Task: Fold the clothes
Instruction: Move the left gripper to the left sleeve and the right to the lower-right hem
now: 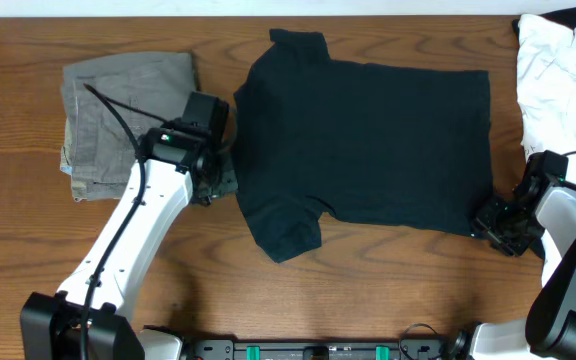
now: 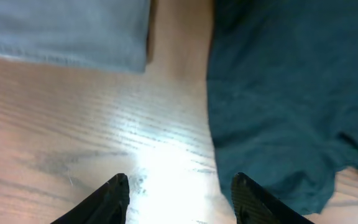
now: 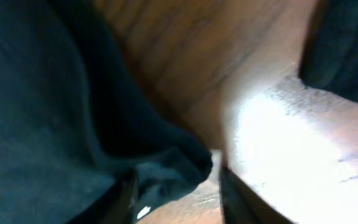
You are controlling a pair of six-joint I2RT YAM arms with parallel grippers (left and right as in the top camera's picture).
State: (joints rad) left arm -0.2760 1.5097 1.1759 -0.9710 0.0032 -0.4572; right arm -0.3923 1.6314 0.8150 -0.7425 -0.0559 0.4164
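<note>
The soft, light black T-shirt (image 1: 368, 140) lies flat on the table (image 1: 368, 300), the left gripper (image 2: 179, 186) half open and empty at its 9 o'clock edge, the right gripper (image 3: 176, 186) straddling the limp hem corner (image 3: 179, 165) at 4 o'clock, a sound handhold, though whether it is pinched is unclear.

The wooden table (image 1: 368, 290) bears a black T-shirt (image 1: 368, 140) spread flat at its middle, folded grey-green trousers (image 1: 108, 110) far left, and a crumpled white garment (image 1: 558, 80) far right

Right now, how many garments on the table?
3: black T-shirt spread centre; folded grey-green trousers left; white garment far right, partly cut off by the frame.
</note>
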